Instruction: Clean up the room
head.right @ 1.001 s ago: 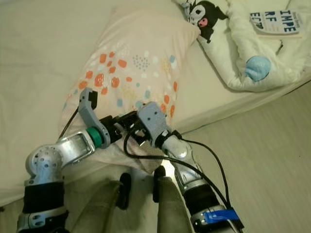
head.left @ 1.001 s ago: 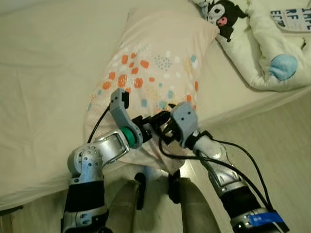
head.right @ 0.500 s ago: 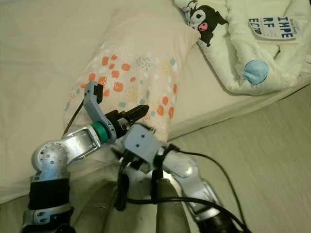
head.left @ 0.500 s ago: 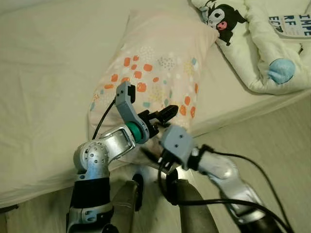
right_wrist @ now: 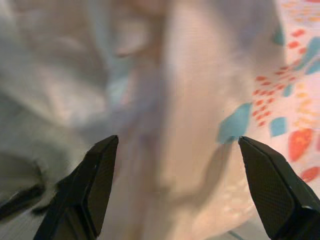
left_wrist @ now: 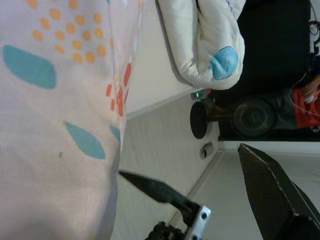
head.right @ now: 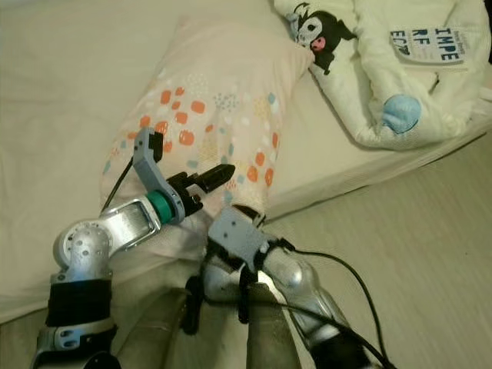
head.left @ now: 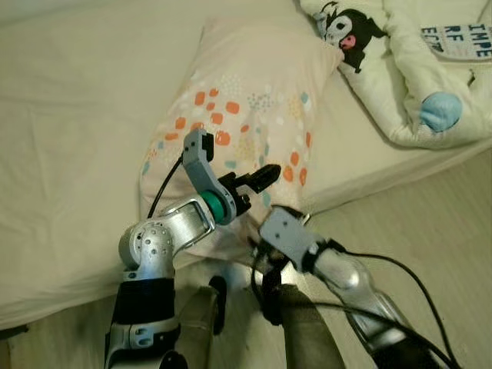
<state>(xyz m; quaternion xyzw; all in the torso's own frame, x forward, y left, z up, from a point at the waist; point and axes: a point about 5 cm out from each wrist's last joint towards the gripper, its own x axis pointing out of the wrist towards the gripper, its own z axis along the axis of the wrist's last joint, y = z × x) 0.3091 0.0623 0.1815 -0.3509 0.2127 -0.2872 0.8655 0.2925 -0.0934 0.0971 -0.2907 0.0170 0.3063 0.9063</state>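
A cream pillow [head.left: 246, 100] with orange and teal spots lies on the bed [head.left: 77, 115], its near end hanging over the bed's edge. My left gripper [head.left: 260, 177] hovers just over that near end, open, with nothing between its fingers; the left wrist view has the pillow cloth [left_wrist: 50, 100] beside the fingers. My right gripper [right_wrist: 178, 141] is lower, at the overhanging end by the bed's edge, open, with the pillow cloth [right_wrist: 200, 75] close ahead of it. Its grey head [head.left: 280, 231] covers the fingers in the eye views.
A pale quilt [head.left: 415, 84] with a black cartoon figure and a blue patch lies at the bed's far right. Wood floor [head.left: 430, 215] runs along the right. My legs [head.left: 300, 330] stand against the bed's edge. Dark round objects [left_wrist: 200, 120] sit on the floor.
A second ago both grippers were together at the pillow's near end. The right gripper has since drawn back and down toward the bed's edge. The left gripper stays over the pillow.
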